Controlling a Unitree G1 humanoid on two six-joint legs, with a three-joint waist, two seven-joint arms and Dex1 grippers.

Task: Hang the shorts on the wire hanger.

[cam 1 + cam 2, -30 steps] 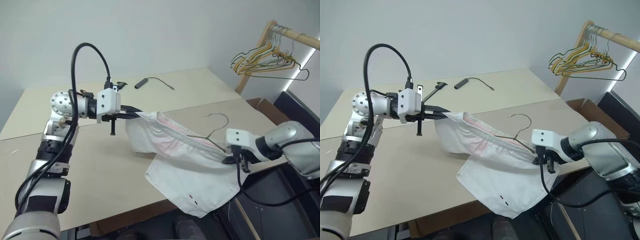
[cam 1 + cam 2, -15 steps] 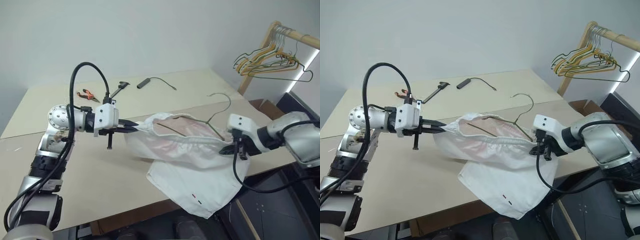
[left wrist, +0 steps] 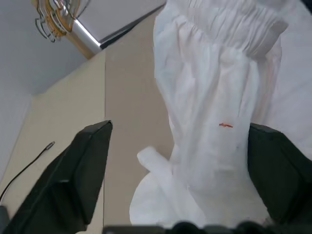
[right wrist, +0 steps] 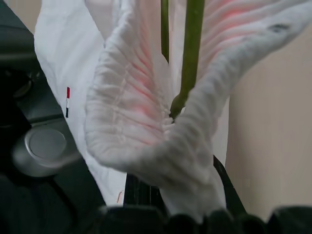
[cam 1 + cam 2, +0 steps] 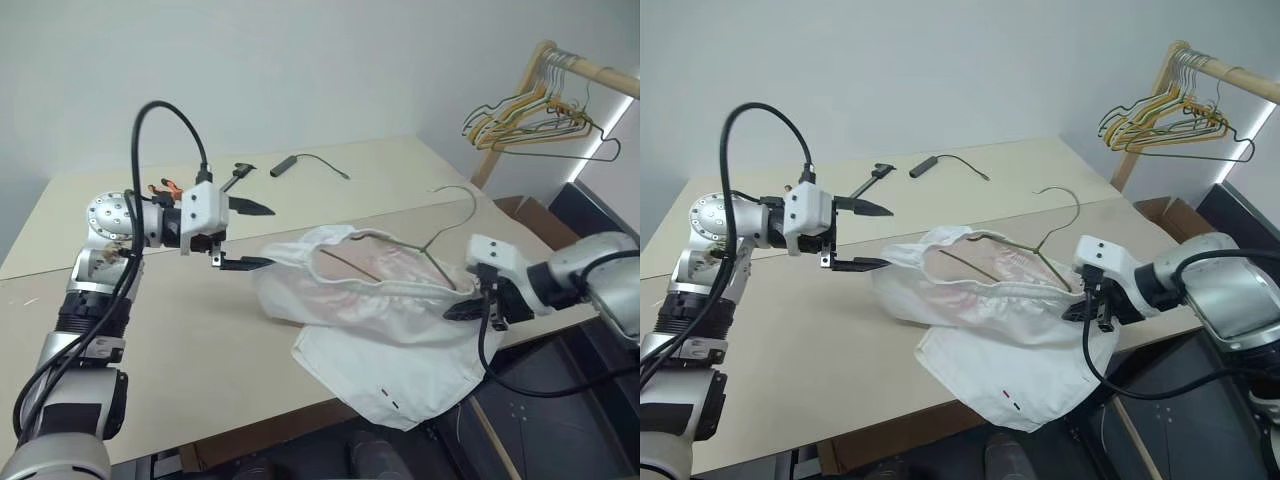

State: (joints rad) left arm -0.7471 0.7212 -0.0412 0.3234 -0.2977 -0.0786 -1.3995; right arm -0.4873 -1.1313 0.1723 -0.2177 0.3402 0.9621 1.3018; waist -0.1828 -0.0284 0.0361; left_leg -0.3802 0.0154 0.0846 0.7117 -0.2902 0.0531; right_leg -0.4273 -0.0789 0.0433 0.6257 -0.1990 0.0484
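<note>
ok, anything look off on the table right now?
Yes. The shorts sag over the table front edge, one leg hanging off. The hanger sits tilted inside the waistband, hook poking up. The right end effector pinches the waistband; the left end effector is open, beside the cloth.

Shorts over wire hanger

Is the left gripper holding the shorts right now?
No, the left gripper is open, its fingers spread apart just short of the shorts, touching no cloth.
</note>
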